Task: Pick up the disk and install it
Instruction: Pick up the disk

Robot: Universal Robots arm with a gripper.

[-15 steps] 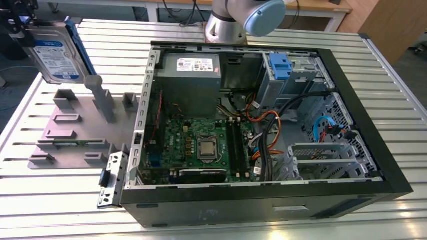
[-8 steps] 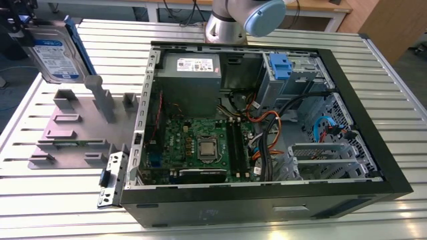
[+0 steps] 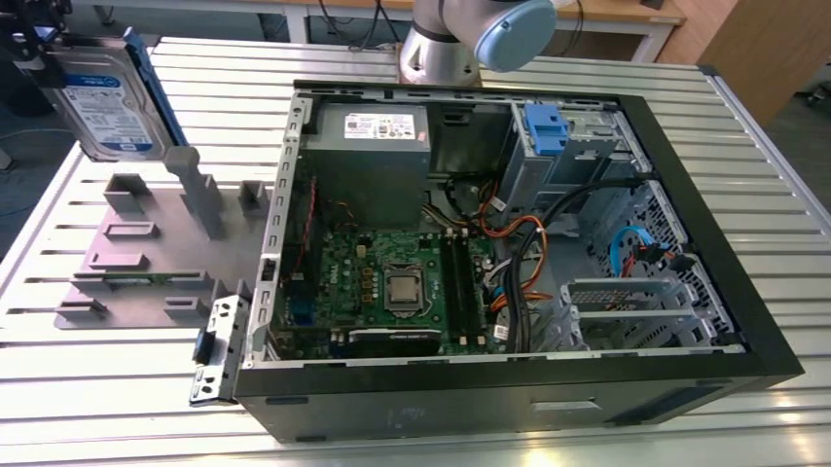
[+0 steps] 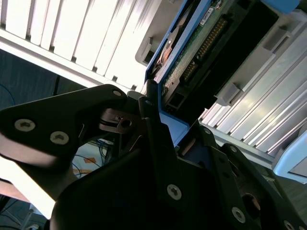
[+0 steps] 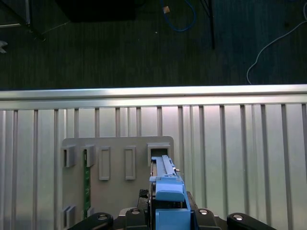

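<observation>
The disk (image 3: pixel 111 97), a metal drive with a blue-and-white label and blue rails, hangs upright in the air at the exterior view's far left. It is above the back end of the grey holder plate (image 3: pixel 143 258). My gripper (image 3: pixel 37 53) grips it from above, shut on it. In the first wrist view the disk (image 5: pixel 165 184) appears edge-on between the black fingers (image 5: pixel 98 220), over a slot of the plate (image 5: pixel 120 191). The second wrist view shows the disk's circuit-board side (image 4: pixel 196 52) clamped in my gripper (image 4: pixel 175 127).
The open computer case (image 3: pixel 727 282) fills the middle of the slatted metal table (image 3: pixel 104 399). Inside are a grey power-supply box (image 3: pixel 370 131), the motherboard (image 3: pixel 389 282), cables (image 3: pixel 520 243) and a drive bay with a blue clip (image 3: pixel 546 126). The arm's base (image 3: pixel 449 39) stands behind the case.
</observation>
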